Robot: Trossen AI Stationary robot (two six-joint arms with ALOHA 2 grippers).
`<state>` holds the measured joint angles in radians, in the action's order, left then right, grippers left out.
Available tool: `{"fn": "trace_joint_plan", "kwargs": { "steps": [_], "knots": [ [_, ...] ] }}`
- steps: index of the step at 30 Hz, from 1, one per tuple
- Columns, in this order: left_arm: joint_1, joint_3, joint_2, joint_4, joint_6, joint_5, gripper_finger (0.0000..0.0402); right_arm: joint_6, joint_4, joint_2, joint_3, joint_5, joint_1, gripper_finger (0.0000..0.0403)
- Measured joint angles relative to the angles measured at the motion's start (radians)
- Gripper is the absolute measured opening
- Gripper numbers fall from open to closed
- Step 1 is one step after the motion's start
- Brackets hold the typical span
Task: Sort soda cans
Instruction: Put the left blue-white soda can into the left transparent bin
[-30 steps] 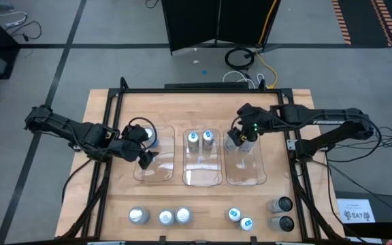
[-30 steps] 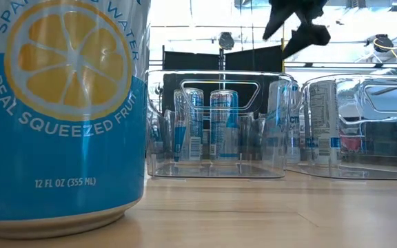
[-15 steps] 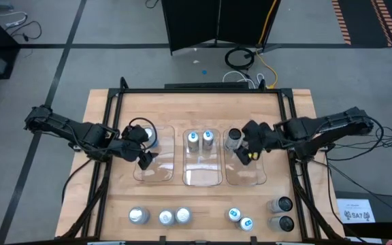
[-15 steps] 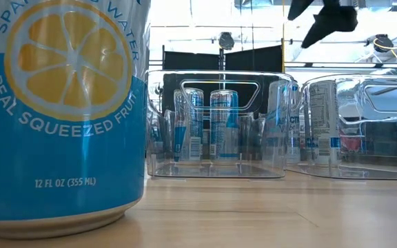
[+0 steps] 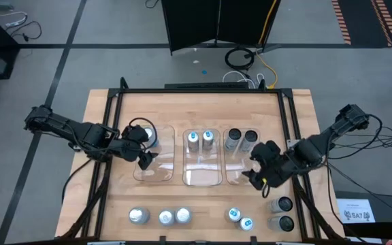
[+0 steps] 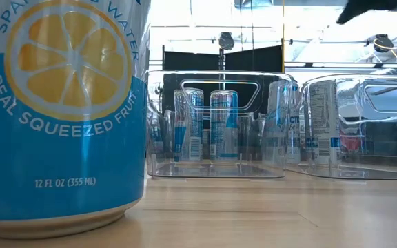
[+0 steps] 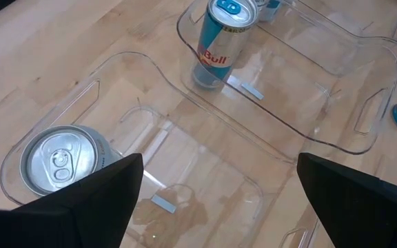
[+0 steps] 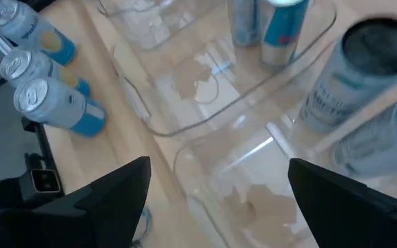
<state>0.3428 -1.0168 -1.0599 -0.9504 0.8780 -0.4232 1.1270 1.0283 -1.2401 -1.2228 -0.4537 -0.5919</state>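
Three clear bins stand side by side: left (image 5: 156, 167), middle (image 5: 203, 173) and right (image 5: 245, 178). One silver-topped can (image 7: 60, 162) stands in the left bin. Two blue-topped cans (image 5: 200, 138) stand in the middle bin, and two dark cans (image 5: 242, 139) in the right one. My left gripper (image 5: 145, 158) hovers open over the left bin, near its can. My right gripper (image 5: 252, 174) hangs open over the right bin's near end, with nothing between its fingers (image 8: 95, 200).
Along the near edge stand three silver-topped cans (image 5: 160, 216), two blue-topped cans (image 5: 240, 218) and two dark cans (image 5: 284, 213). One of them fills the left of the low view as a large lemon-printed can (image 6: 60, 110). Bare wood lies between the bins and this row.
My right gripper has swung from the far end of the right bin toward the table's near right, rolling as it went, and stays open. The two dark cans it had hung over now show, standing in the bin. My left arm has kept still.
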Motion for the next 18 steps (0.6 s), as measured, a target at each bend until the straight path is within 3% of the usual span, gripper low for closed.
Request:
{"fn": "trace_joint_plan", "kwargs": {
  "steps": [2,8,18],
  "knots": [
    [0.0,0.0,0.0,0.0,0.011,0.004,0.0393,0.04,-0.001,-0.003,0.028,-0.021,-0.029,0.0336],
    [0.004,0.0,0.0,0.003,0.059,0.094,0.0393,0.092,-0.161,-0.003,0.203,-0.29,-0.124,0.0336],
    [0.177,0.0,0.0,0.072,0.061,0.105,0.0393,0.004,-0.592,-0.003,0.474,-0.366,-0.159,0.0336]
  ]
}}
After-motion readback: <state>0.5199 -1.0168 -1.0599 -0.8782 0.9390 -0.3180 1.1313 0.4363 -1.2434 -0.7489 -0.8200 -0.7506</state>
